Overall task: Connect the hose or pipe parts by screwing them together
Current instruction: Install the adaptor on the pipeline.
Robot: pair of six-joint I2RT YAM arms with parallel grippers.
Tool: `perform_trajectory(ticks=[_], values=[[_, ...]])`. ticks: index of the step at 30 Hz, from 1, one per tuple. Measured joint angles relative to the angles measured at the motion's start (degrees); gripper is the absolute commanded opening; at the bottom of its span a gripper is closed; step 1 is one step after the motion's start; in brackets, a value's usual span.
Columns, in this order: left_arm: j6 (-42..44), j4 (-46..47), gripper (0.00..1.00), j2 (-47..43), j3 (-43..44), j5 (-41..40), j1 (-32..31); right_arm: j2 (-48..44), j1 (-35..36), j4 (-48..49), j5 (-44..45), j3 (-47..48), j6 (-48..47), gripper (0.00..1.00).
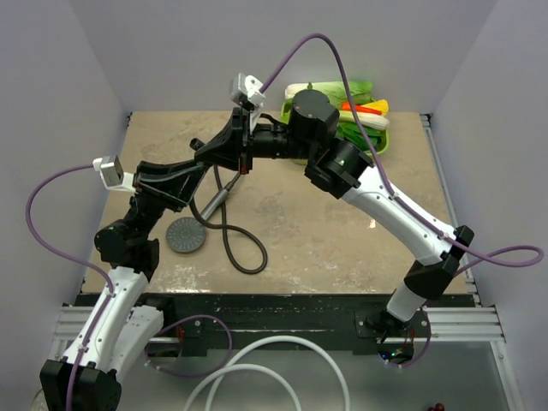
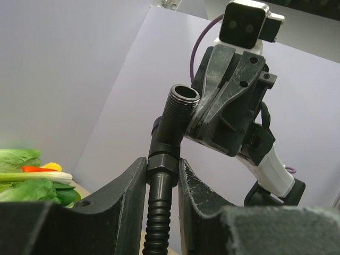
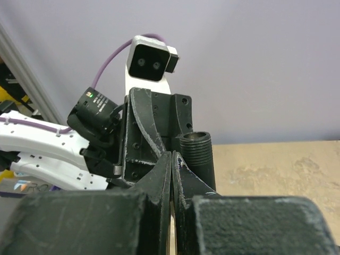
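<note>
Well, my left end effector (image 2: 161, 174) is clamped on the bendy hose (image 2: 158, 228) at its hard end, the best hold. My right end effector (image 3: 171, 159) is squeezed together beside the small, light fitting (image 2: 178, 109).

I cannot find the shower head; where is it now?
In the top view the shower head lies on the table's left half, between the left arm and the hose loop.

Pale lilac walls (image 1: 86, 68) enclose a mottled beige tabletop (image 1: 325, 231).
</note>
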Motion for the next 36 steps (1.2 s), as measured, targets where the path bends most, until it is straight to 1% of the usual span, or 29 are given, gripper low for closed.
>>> perform_trajectory(ticks=[4,11,16,21,26,29,36], values=[[0.0,-0.3,0.00,0.2,0.0,0.0,0.0,2.6,0.3,-4.2,3.7,6.3,-1.3,0.00],[0.0,0.8,0.00,0.0,0.0,1.4,-0.2,3.7,0.1,-7.0,11.1,11.4,-3.0,0.00],[-0.2,1.6,0.00,-0.6,0.0,2.0,-0.3,3.1,0.1,-7.5,16.1,11.2,-4.7,0.00],[-3.3,0.5,0.00,-0.5,0.0,2.7,-0.7,-0.4,-0.5,-7.5,17.6,5.8,-7.0,0.00],[-7.0,-3.3,0.00,0.5,0.0,4.9,-2.0,-3.8,-3.6,-4.9,12.9,1.0,-8.0,0.00],[-7.7,-5.1,0.00,1.5,0.0,5.7,-2.4,-4.4,-6.1,-3.7,8.3,0.9,-8.0,0.00],[-8.5,-6.0,0.00,1.8,0.0,7.2,-2.9,0.5,-8.3,-7.4,-6.5,10.9,-8.4,0.00]])
